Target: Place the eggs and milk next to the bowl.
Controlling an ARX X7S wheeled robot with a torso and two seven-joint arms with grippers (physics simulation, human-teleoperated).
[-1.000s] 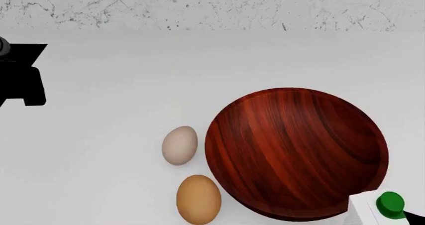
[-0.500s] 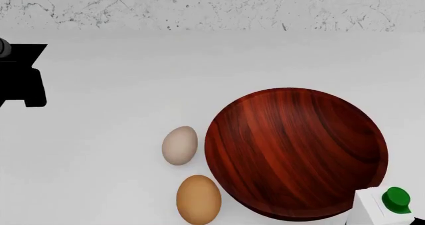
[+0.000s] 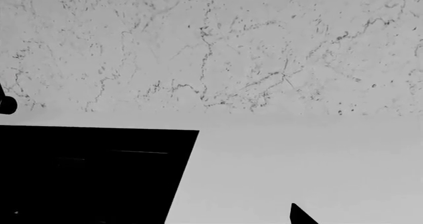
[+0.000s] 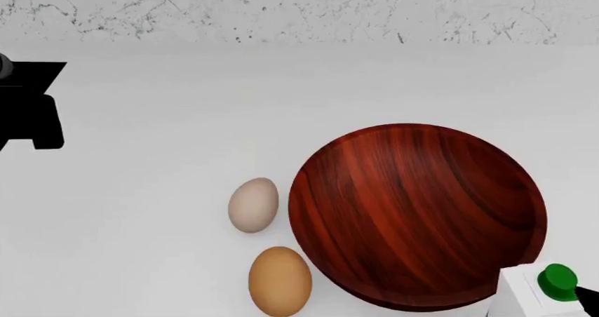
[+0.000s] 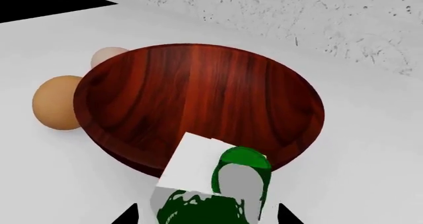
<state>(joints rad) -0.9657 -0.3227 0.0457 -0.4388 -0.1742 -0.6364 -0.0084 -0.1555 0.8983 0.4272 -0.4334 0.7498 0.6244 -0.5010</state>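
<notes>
The wooden bowl (image 4: 416,215) sits right of centre on the white counter. Close to its left side lie the two eggs, the pale one (image 4: 252,205) and the orange-brown one (image 4: 280,280). The milk carton (image 4: 520,299) stands upright against the bowl's near right rim, green cap (image 4: 556,282) on top. In the right wrist view the carton (image 5: 198,167) stands between the fingertips of my right gripper (image 5: 206,216), which is open, with a gap on each side. My left gripper (image 3: 211,220) is far to the left, open and holding nothing; only one fingertip (image 3: 300,216) shows.
A speckled marble wall (image 4: 299,8) closes off the back of the counter (image 4: 168,142). My black left arm (image 4: 33,106) is at the left edge of the head view. A large black shape (image 3: 92,174) fills part of the left wrist view.
The carton has shifted slightly right and away from me and now stands still. A black finger of the right gripper has come into the head view beside the cap.
</notes>
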